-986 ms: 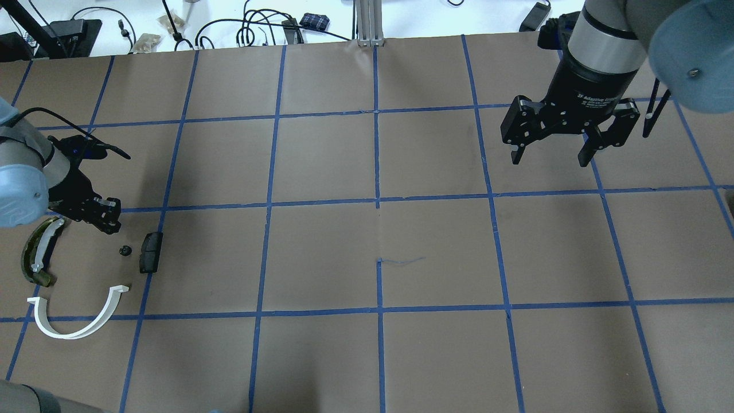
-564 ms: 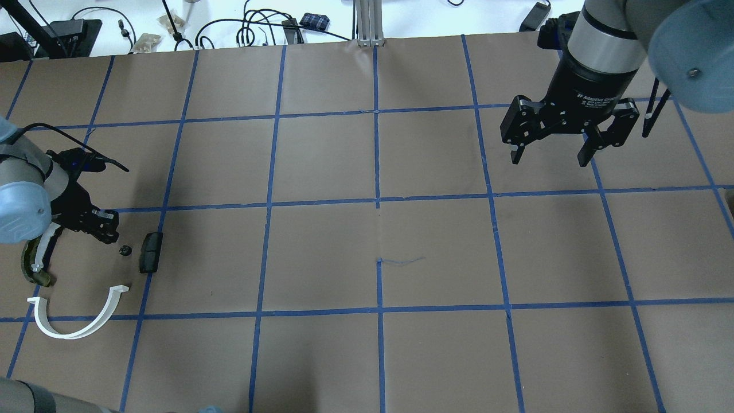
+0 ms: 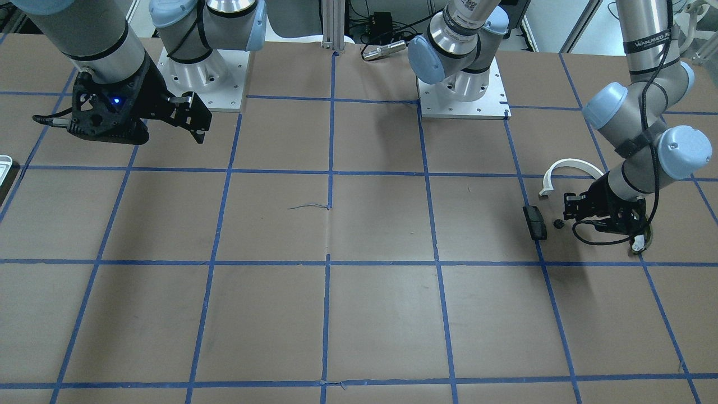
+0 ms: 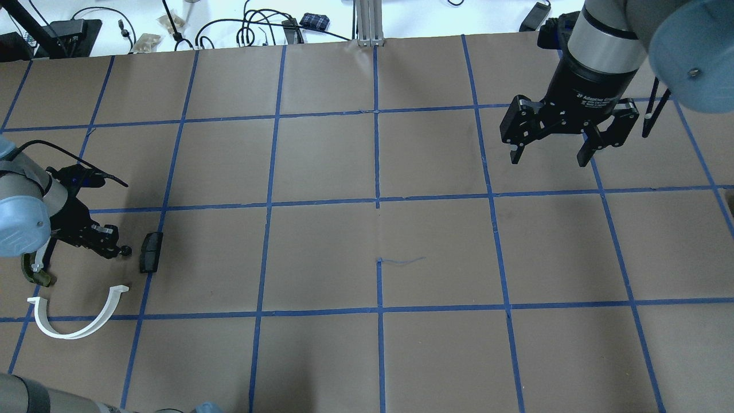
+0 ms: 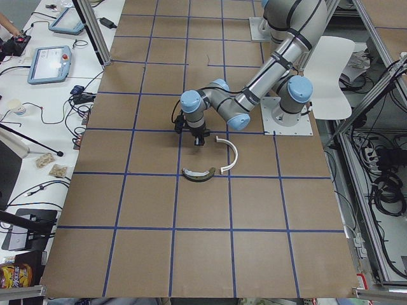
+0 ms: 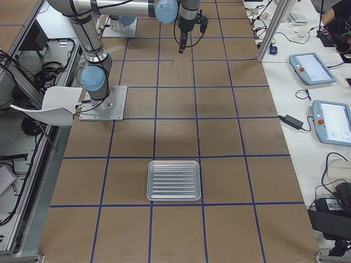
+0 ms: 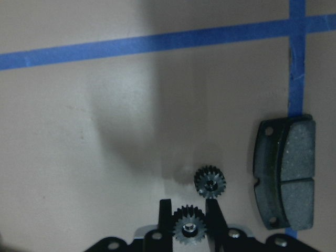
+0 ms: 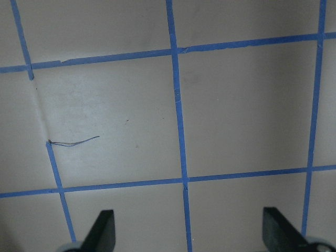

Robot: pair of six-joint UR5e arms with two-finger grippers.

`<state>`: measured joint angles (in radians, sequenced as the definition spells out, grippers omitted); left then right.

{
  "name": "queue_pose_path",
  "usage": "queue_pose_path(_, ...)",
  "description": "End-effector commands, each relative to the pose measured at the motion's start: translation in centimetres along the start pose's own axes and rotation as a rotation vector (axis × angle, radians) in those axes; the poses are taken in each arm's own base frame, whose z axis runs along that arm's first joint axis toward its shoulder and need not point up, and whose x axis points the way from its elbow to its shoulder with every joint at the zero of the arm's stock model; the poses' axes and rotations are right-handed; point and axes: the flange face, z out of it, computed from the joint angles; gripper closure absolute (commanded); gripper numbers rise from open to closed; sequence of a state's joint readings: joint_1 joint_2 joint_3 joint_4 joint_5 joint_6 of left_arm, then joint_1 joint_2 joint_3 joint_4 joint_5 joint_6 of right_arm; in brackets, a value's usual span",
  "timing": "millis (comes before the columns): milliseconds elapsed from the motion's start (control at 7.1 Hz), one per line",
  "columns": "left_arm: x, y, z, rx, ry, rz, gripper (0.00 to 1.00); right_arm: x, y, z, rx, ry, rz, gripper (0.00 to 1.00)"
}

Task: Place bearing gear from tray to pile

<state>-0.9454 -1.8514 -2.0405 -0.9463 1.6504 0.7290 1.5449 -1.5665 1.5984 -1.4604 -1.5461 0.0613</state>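
My left gripper (image 7: pixel 188 207) is shut on a small black bearing gear (image 7: pixel 189 230), held low over the paper. A second gear (image 7: pixel 210 182) lies on the table just ahead of the fingertips, and it also shows in the overhead view (image 4: pixel 125 250). The pile lies around my left gripper (image 4: pixel 110 243): a black pad (image 4: pixel 150 252), a white half-ring (image 4: pixel 80 321) and an olive shoe (image 4: pixel 35 274) partly hidden by the arm. My right gripper (image 4: pixel 550 156) is open and empty, high at the far right. The tray (image 6: pixel 174 179) is a ribbed metal one, and only a sliver of it (image 3: pixel 4 164) shows in the front view.
The table is brown paper with a blue tape grid (image 4: pixel 377 201). Cables and small boxes (image 4: pixel 269 26) lie beyond the far edge. Both arm bases (image 3: pixel 463 92) stand at the robot's side of the table.
My left gripper has moved toward the robot's side and down, and its fingertips now sit right beside the loose gear. The right arm has not moved.
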Motion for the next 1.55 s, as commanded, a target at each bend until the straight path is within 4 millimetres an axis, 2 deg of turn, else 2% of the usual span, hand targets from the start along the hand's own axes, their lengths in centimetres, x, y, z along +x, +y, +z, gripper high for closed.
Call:
queue_pose_path(0, -0.1, 0.0, 0.0, 0.007, -0.006, 0.000, 0.62, 0.0, 0.0, 0.0, 0.000, -0.001, 0.000, 0.00)
queue_pose_path(141, -0.2, 0.0, -0.1, 0.008, -0.009, 0.000, 0.17, 0.0, 0.0, 0.0, -0.001, -0.003, 0.000, 0.00)
queue_pose_path(282, -0.3, 0.0, -0.1, 0.009, -0.008, -0.002, 0.02, -0.1, 0.1, 0.0, 0.001, -0.004, 0.000, 0.00)
queue_pose_path(423, -0.3, -0.4, -1.0, 0.026, -0.019, -0.016, 0.02, 0.0, 0.0, 0.0, -0.001, -0.004, 0.000, 0.00)
queue_pose_path(564, 0.3, -1.4, -3.5, 0.074, -0.028, -0.042, 0.02, -0.1, 0.1, 0.0, 0.001, -0.004, -0.001, 0.00)
queue_pose_path(705, 2.4, -3.1, -7.0, 0.099, -0.011, -0.051, 0.00, 0.0, 0.0, 0.0, 0.000, 0.000, -0.001, 0.00)
queue_pose_path(845, 6.2, -5.5, -11.1, 0.081, -0.005, -0.074, 0.00, -0.1, 0.1, 0.0, 0.001, -0.004, -0.001, 0.00)
queue_pose_path(986, 10.6, -7.9, -14.3, 0.065, -0.002, -0.142, 0.00, 0.0, 0.0, 0.0, 0.000, 0.000, 0.000, 0.00)
queue_pose_path(1127, 16.3, -9.3, -18.0, 0.074, -0.013, -0.171, 0.00, 0.0, 0.0, 0.0, 0.000, -0.001, -0.001, 0.00)
queue_pose_path(1268, 21.7, -10.4, -20.2, 0.100, -0.028, -0.198, 0.00, 0.0, 0.0, -0.1, 0.001, 0.000, -0.001, 0.00)
queue_pose_path(1409, 26.7, -10.1, -22.5, 0.140, -0.037, -0.204, 0.00, 0.0, 0.0, -0.1, 0.003, 0.001, -0.001, 0.00)
